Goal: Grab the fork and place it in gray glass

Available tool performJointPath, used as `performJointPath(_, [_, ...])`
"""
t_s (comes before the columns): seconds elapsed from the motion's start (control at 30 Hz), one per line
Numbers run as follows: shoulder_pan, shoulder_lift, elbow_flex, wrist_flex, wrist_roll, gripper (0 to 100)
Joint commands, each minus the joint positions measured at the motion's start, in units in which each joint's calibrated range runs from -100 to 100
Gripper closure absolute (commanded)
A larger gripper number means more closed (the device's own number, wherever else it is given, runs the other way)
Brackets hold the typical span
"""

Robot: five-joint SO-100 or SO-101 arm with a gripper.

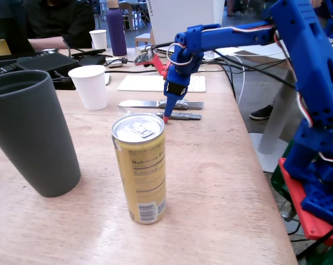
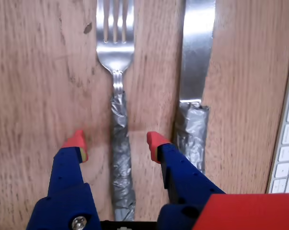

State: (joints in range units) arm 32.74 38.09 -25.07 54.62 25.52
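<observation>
**Open gripper straddling a fork on a wooden table**

The fork (image 2: 116,48) lies flat on the wooden table (image 2: 39,96), tines pointing to the top of the wrist view. Its handle is wrapped in crinkled silver foil and runs down between the two fingers of the blue gripper (image 2: 116,143). The red-tipped fingers (image 2: 76,142) are apart, one on each side of the handle, not touching it.

Just to the right of the fork in the wrist view lies a knife (image 2: 197,48), parallel to it, also with a foil-wrapped handle. The right finger stands in the narrow gap between the two handles. A white keyboard (image 2: 288,143) shows at the right edge.

In the fixed view, the arm (image 1: 299,66) reaches in from the right and points the gripper (image 1: 167,117) down at the fork (image 1: 180,115), which lies nearer the camera than the knife (image 1: 147,104). A yellow can (image 1: 140,168) stands upright in front. The gray glass (image 1: 31,138) stands upright at the left, well apart from the fork. A white paper cup (image 1: 91,87) stands behind it, and another cup (image 1: 98,40) and a purple bottle (image 1: 116,30) stand farther back.
</observation>
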Motion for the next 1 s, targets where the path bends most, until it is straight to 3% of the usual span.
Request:
performJointPath(0.0, [3.0, 0.9, -2.6, -0.6, 0.2, 72])
performJointPath(0.53, [3.0, 3.5, -2.7, -0.7, 0.6, 73])
performJointPath(0.6, [3.1, 3.5, -2.6, -0.7, 0.6, 80])
performJointPath(0.7, [4.5, 5.0, -1.8, -0.7, 0.6, 100])
performJointPath(0.97, [4.3, 5.5, -2.5, -0.6, 0.2, 100])
